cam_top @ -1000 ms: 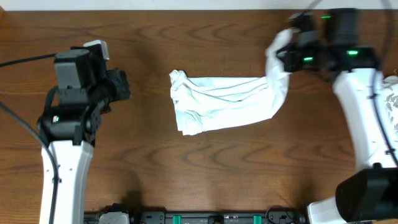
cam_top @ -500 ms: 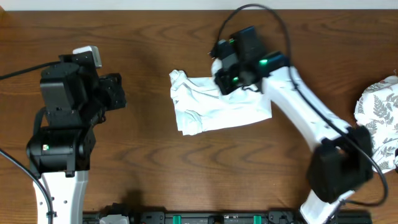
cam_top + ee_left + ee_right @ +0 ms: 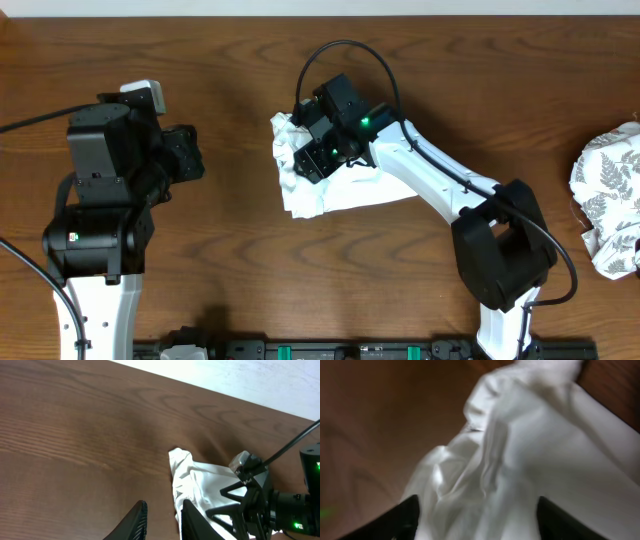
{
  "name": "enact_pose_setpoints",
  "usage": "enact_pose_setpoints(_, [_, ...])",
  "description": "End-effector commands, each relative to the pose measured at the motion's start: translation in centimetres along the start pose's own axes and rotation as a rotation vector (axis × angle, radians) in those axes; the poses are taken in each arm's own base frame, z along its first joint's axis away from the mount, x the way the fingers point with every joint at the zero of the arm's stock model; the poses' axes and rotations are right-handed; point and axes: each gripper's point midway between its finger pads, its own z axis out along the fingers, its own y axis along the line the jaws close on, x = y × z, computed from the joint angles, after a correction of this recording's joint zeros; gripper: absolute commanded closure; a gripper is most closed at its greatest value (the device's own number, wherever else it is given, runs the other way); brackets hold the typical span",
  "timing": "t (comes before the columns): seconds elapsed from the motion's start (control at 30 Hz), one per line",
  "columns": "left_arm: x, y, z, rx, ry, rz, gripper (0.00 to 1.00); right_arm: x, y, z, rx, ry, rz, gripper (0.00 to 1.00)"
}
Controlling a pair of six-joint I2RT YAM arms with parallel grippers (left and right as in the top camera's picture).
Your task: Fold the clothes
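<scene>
Where one surface carries both textiles | one white T-shirt, crumpled, centre | one fern-printed cloth, right edge | right fingers wide over T-shirt | left fingers narrow, empty

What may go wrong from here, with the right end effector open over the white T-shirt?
The right end effector stands open just over the wrinkled T-shirt; as it lifts, a finger might snag a fold and pull it apart. The shirt's end toward the left end effector lies bunched, so later folds may come out uneven.
</scene>
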Motion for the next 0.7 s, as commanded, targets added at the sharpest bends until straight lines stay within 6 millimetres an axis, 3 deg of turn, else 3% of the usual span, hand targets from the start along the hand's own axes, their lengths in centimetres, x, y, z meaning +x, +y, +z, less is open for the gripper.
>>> enact_pose_setpoints(0.0, [-0.3, 0.1, -0.3, -0.004, -0.01, -0.006, 0.76, -2.7, 4.2, -2.8, -0.165, -0.093, -0.05, 0.21])
enact_pose_setpoints(0.1, [-0.2, 0.1, -0.3, -0.004, -0.008, -0.007, 0.76, -3.8, 4.5, -5.0, -0.143, -0.142, -0.067, 0.2])
enact_pose_setpoints(0.17, [-0.1, 0.0, -0.1, -0.002, 0.002, -0.008, 0.75, -4.0, 2.6, -5.9, -0.035, -0.157, -0.024, 0.18])
enact_pose_setpoints(0.27, [0.8, -1.0, 0.7, 0.053, 0.055, -0.008, 0.76, -3.6, -2.0, -7.5, 0.155, -0.156, 0.085, 0.16])
enact_pose_setpoints(0.43, [3.7, -4.9, 3.9, 0.213, 0.219, 0.02, 0.76, 0.0, -8.9, -9.4, 0.281, -0.083, 0.342, 0.21])
enact_pose_setpoints(0.57, [6.6, -8.6, 7.7, 0.296, 0.347, 0.08, 0.76, 3.0, -12.9, -10.7, 0.262, -0.036, 0.49, 0.01])
enact_pose_setpoints(0.67, [8.7, -10.9, 10.9, 0.331, 0.409, 0.128, 0.76, 4.4, -14.3, -11.2, 0.168, -0.023, 0.546, 0.01])
